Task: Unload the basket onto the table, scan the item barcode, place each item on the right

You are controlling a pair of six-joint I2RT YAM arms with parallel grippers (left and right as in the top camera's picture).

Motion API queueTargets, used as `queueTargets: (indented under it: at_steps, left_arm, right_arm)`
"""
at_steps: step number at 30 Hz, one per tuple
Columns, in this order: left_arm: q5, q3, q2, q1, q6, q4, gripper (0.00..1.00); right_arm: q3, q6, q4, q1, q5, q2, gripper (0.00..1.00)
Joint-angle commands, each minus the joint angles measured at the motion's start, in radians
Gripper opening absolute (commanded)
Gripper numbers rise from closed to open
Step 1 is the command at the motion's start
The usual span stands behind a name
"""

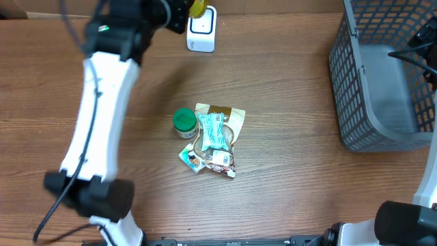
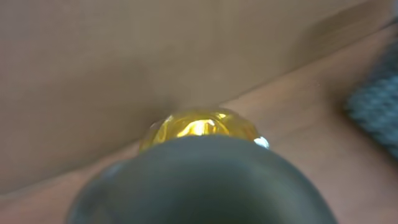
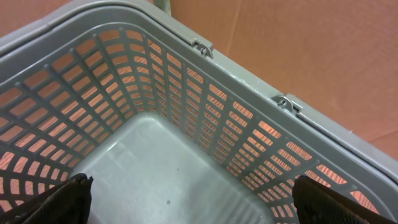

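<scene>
Left gripper (image 1: 183,11), at the far edge of the table, left of centre: clamped on a shiny yellow packet. The packet's yellow wrapping shows beyond a dark rounded shape in the left wrist view, so the fingers themselves are hidden. Just to its near side stands a white box-shaped device (image 1: 201,31).

Right gripper (image 3: 193,205), far right: jaws spread wide and holding nothing, poised over the inside of the grey basket (image 1: 355,102).

Items awaiting scanning: a small pile at mid-table, well apart from both grippers. It comprises a green-lidded jar (image 1: 184,121), a teal packet (image 1: 212,130) lying on a tan pouch (image 1: 229,115), and small printed packets (image 1: 220,161) on the near side. No barcode is legible from above.

Step in hand, as judged: bringing scanner and item together. To do it well, turn the held packet's printed code towards the white box-shaped scanner, and hold the packet steady with nothing between them.
</scene>
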Motion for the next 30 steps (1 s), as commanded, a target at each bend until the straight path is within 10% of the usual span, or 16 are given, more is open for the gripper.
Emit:
queueTargets:
  at_steps: [1,17,30]
  left_arm:
    - [-0.32,0.013,0.077,-0.068,0.135,0.078,0.04]
    - [-0.948,0.013,0.486,-0.221,0.628,0.626,0.04]
    - [-0.928,0.013,0.591,-0.22,0.779,0.721,0.04]
  right_arm:
    - [0.005,-0.004,0.005,0.0,0.014,-0.001,1.0]
    - [0.005,-0.004,0.005,0.0,0.014,-0.001,1.0]
    - [0.005,-0.004,0.005,0.0,0.014,-0.001,1.0]
